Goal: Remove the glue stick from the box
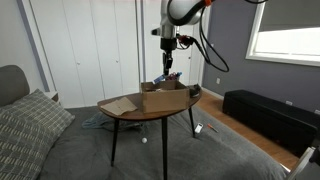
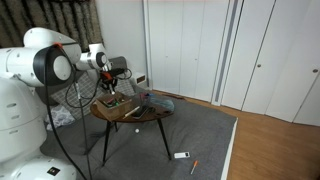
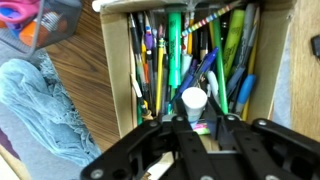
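Observation:
The box (image 3: pixel 118 70) is brown cardboard and packed with pens, pencils and markers. It sits on the round wooden table in both exterior views (image 1: pixel 166 89) (image 2: pixel 113 101). The glue stick (image 3: pixel 193 99) is a slim bluish cylinder with a white cap, held between my fingers over the pens. My gripper (image 3: pixel 199 122) is closed around its body. In both exterior views my gripper (image 1: pixel 170 71) (image 2: pixel 112 86) hangs straight down, just above the box.
A black mesh holder (image 3: pixel 45 22) with pink and orange items stands beside the box. A blue-grey cloth (image 3: pixel 40 105) lies below the table edge. A flat brown sheet (image 1: pixel 122 104) lies on the table (image 1: pixel 140 113). A couch (image 1: pixel 25 125) is near.

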You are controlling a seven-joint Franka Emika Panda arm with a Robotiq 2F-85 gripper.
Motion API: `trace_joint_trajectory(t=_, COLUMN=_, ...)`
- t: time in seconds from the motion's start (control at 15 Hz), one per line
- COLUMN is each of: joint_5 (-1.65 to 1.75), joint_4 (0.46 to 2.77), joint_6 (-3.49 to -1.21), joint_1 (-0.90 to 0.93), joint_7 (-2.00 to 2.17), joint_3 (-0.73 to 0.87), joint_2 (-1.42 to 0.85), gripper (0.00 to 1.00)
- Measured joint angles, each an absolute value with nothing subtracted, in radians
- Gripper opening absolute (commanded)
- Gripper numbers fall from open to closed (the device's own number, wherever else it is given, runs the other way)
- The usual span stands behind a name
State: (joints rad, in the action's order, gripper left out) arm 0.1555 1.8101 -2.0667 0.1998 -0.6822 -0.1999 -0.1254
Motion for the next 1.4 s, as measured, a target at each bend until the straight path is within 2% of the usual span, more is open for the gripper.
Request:
trace_joint_trajectory(t=0.47, joint_5=0.418, joint_4=1.511, joint_6=-1.722, joint_1=0.301, joint_7=-0.720, joint_3=-0.262, joint_2=-0.222, gripper=0.06)
trace_joint_trajectory(t=0.53, joint_5=0.458, joint_4=1.469, joint_6=-1.695, joint_1=0.327, joint_7=-0.729, joint_3=-0.272, joint_2=-0.255, gripper=0.25)
trace_joint_trajectory(t=0.73, joint_5=0.537, joint_4=1.367, joint_6=-1.653, joint_1=0.396, joint_7=-0.745, joint_3=-0.289, joint_2=-0.347, gripper=0.25)
trace_joint_trajectory(t=1.07, joint_5=0.544, joint_4=1.326, joint_6=-1.640, joint_1=0.396, joint_7=-0.761, joint_3=-0.288, joint_2=-0.374, gripper=0.25)
trace_joint_trajectory(t=1.13, joint_5=0.544, joint_4=1.325, joint_6=-1.640, joint_1=0.396, joint_7=-0.762, joint_3=-0.288, joint_2=-0.374, gripper=0.06)
trace_joint_trajectory(t=1.4, joint_5=0.551, joint_4=1.317, joint_6=-1.638, joint_1=0.402, joint_7=-0.780, joint_3=-0.287, joint_2=-0.378, gripper=0.06)
